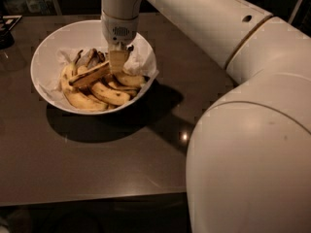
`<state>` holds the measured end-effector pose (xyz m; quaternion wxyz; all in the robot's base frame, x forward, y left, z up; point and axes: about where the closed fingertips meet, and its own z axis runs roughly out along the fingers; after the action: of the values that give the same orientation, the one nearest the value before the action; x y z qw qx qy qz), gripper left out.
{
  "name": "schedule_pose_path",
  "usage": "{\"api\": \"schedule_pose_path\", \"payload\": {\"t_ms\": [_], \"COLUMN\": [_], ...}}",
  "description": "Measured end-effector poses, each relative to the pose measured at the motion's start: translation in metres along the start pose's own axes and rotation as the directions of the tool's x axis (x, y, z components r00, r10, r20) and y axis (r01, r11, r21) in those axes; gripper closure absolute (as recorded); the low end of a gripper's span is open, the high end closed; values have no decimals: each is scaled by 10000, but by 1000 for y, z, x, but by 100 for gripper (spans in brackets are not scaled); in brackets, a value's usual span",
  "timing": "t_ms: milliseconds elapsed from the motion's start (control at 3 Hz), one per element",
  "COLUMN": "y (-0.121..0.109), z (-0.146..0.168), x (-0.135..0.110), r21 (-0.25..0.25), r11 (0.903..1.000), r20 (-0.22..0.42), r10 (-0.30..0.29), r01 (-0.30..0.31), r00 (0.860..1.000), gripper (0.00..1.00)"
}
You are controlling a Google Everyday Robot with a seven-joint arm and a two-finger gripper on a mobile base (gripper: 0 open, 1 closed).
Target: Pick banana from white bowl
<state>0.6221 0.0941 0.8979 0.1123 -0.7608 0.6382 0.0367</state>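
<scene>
The white bowl (46, 50) stands on the dark table at the back left, lined with white paper and holding several bananas. The banana (90, 75), long and yellow with dark streaks, lies slanted on top of the pile, its right end up at my fingers. My gripper (118, 62) reaches straight down into the bowl's right half and is shut on that right end. Shorter, plumper yellow bananas (109, 93) lie below it. Greyish-brown shrivelled ones (90, 57) lie behind it.
The dark brown table (97, 159) runs to a front edge near the bottom of the view. My white arm (252, 130) fills the right side. A dark object (7, 30) sits at the table's far left edge.
</scene>
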Motion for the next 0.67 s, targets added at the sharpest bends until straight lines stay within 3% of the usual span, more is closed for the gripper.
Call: {"api": "schedule_pose_path", "payload": {"t_ms": [333, 667], "y": [6, 16], "z": [-14, -28], "x": [2, 4], "r21": [263, 508], "r11": [9996, 9987], "r20": [408, 1267], "r10": [97, -54], "r01": [-107, -11], "r00": [9991, 9919], "gripper": [100, 100]}}
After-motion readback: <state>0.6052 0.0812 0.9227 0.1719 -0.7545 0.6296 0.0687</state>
